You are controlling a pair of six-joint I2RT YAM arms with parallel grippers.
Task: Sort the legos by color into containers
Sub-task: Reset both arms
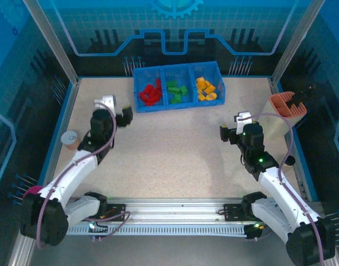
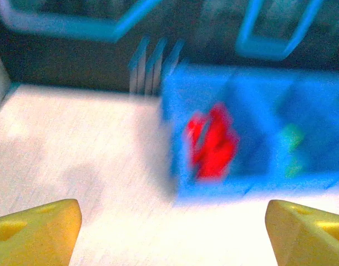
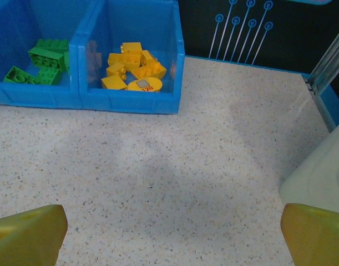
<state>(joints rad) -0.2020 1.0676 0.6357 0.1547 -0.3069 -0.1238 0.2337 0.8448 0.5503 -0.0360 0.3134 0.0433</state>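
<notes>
3 containers (image 1: 177,106) are being shown side by side as compartments of 1 blue tray (image 1: 136,91) at the far middle of the surface (image 1: 175,160). Red legos (image 1: 151,93) are being carried in the left compartment, green legos (image 1: 176,91) in the middle 1 and yellow legos (image 1: 206,90) in the right 1.

The left gripper (image 1: 117,112) is being held near the tray's near left corner, apart from it. In the left wrist view, which is being blurred by motion, its 2 yellow fingers (image 2: 36,233) are being shown released and spread wide at the lower corners, with bare surface between them. The tray (image 2: 258,185) is being seen ahead and to the right, with the red legos (image 2: 213,141) in the nearest compartment and a green smear (image 2: 291,147) in the next.

The right gripper (image 1: 233,125) is being held well apart from the tray, on the right side of the surface, near a salmon-and-beige holder (image 1: 286,111). In the right wrist view its fingers (image 3: 28,235) are also being shown released and wide apart over bare surface. The yellow legos (image 3: 133,69) and green legos (image 3: 39,64) are being seen lying in their compartments ahead.

A beige cup (image 1: 70,138) is being shown standing at the left edge of the surface.
</notes>
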